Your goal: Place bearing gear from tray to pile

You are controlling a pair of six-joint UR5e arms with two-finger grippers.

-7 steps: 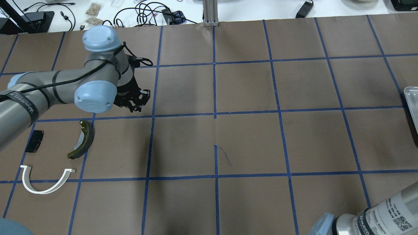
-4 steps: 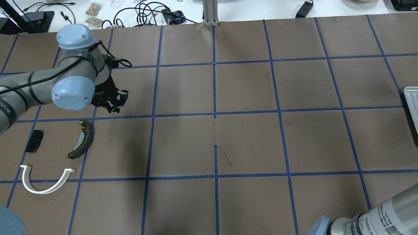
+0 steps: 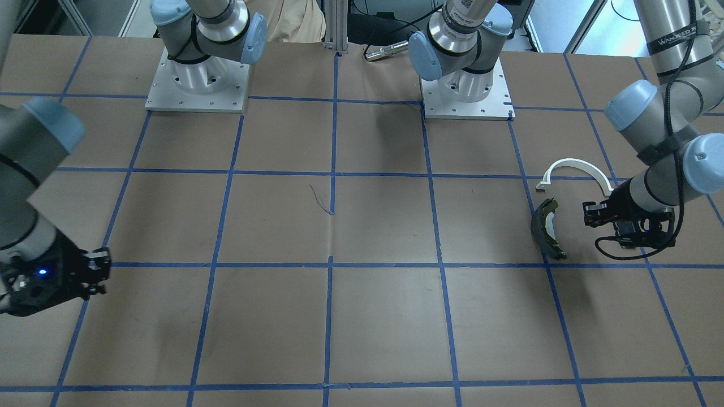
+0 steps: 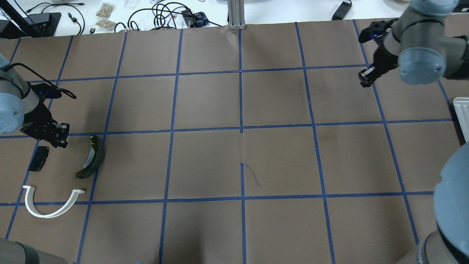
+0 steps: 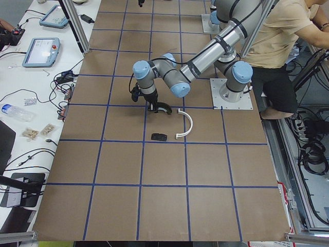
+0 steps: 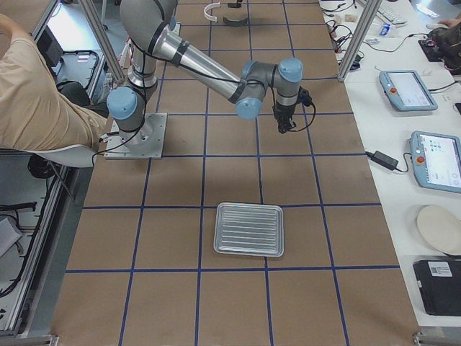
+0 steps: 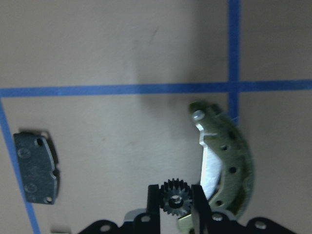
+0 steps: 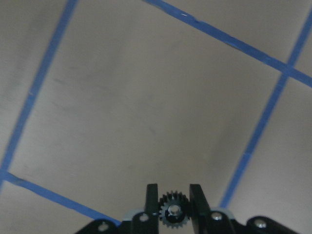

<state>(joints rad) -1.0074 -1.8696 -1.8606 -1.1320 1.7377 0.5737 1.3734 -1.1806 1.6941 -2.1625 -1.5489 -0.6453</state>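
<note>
Left wrist-mounted view: left claw [image 7: 175, 191], like right claw [image 8: 174, 191], clamps black toothed gear [image 7: 175, 200].

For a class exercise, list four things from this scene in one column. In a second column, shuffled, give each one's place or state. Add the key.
1 left gripper
2 brake shoe
3 white half-ring
4 tray

A silvery, ridged, far to the robot's right
B shut on a small black gear
C open ends point away from the robot
D just right of the black pad

Pairs: 1-B, 2-D, 3-C, 4-A
</note>
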